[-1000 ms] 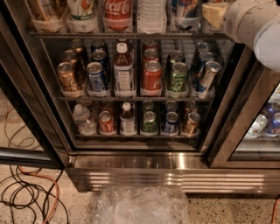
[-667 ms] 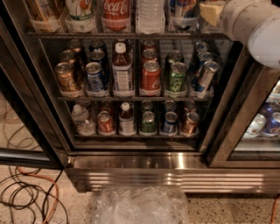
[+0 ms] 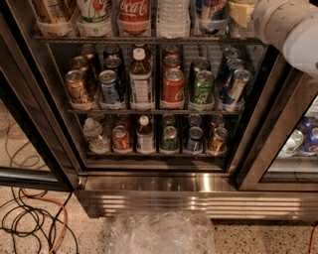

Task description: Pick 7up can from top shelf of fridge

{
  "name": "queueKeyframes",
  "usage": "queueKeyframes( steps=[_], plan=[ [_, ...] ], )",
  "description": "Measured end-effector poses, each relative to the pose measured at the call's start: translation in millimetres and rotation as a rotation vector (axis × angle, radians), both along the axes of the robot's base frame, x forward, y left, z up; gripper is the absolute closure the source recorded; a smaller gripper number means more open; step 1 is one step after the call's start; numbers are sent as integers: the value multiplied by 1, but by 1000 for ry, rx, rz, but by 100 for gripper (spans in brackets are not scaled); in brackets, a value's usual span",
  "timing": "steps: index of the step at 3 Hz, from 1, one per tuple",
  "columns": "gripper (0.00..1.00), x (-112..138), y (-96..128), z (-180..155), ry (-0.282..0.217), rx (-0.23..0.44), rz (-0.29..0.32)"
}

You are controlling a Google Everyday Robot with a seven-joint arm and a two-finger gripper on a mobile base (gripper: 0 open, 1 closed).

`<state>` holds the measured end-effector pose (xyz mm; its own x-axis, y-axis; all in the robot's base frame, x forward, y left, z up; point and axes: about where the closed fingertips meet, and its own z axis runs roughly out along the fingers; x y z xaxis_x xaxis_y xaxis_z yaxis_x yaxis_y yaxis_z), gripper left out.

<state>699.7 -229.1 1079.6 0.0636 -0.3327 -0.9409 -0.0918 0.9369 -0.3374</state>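
The fridge (image 3: pixel 164 196) stands open in front of me, its wire racks full of drinks. On the top shelf (image 3: pixel 149 39), cut off by the upper edge of the view, the pale 7up can (image 3: pixel 94 11) with green lettering stands second from the left. To its right are a Coca-Cola bottle (image 3: pixel 134 10), a clear water bottle (image 3: pixel 174 15) and a blue can (image 3: pixel 211 11). My white arm (image 3: pixel 290 27) comes in from the upper right. A yellowish item shows at the shelf's right end, beside the blue can and far right of the 7up can.
The middle rack holds several cans and a bottle, among them a dark green can (image 3: pixel 202 87) and a red can (image 3: pixel 173 84). The bottom rack holds more. Crumpled clear plastic (image 3: pixel 159 233) lies on the floor. Cables (image 3: pixel 30 218) lie at the left. A second cooler (image 3: pixel 298 144) stands at the right.
My arm has shifted slightly to the left along the top shelf. The drinks have not moved.
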Motion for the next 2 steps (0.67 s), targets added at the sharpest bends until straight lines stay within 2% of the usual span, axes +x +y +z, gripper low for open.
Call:
queueKeyframes(
  steps=[2],
  plan=[
    [100,13,3,10,16,5,8]
  ],
)
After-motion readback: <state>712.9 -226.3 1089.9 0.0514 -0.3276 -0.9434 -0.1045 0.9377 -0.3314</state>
